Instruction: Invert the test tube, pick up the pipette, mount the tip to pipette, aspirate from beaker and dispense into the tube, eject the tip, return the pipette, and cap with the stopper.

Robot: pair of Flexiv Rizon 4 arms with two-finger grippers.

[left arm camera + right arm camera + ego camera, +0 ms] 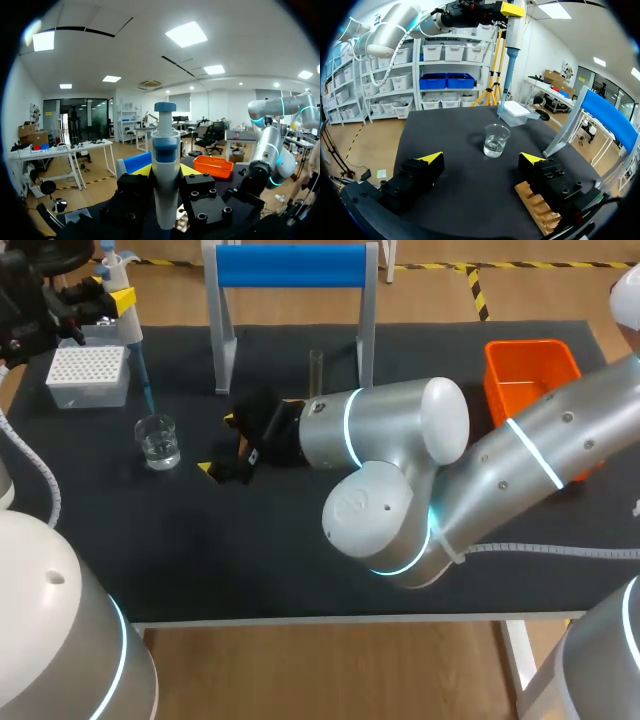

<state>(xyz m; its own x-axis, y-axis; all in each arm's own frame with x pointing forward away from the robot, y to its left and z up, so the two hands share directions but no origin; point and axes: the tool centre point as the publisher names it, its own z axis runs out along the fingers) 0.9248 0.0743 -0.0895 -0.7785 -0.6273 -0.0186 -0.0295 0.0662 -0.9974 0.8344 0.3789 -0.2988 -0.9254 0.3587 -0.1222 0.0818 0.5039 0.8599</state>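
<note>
one pipette (pixel 128 328) clamped in left pincer (pixel 115 302) near one beaker (pixel 158 440), far left; right pincer (pixel 482 160) wide open, empty; one test tube (pixel 316 372) upright.

The work table, matte black on top with a white frame (pixel 250 550), stands on a light brown wood-plank floor (pixel 300 670). A strip of yellow-and-black hazard tape (pixel 478 292) is stuck to the floor past the table's far edge. Overhead, a white ceiling carries rectangular panel lights (pixel 186 34), all lit. A plain white wall (pixel 22 95) leads down to a dark glass-fronted entrance (pixel 75 120). Long white desks (pixel 45 152) fill the open room, with black office chairs (pixel 212 136) and brown cardboard boxes (pixel 25 131) among them. Along one side is a run of pale shelving (pixel 385 95) stacked with white plastic bins and two blue crates (pixel 446 81). A yellow tripod (pixel 495 75) stands in front of it.
</note>
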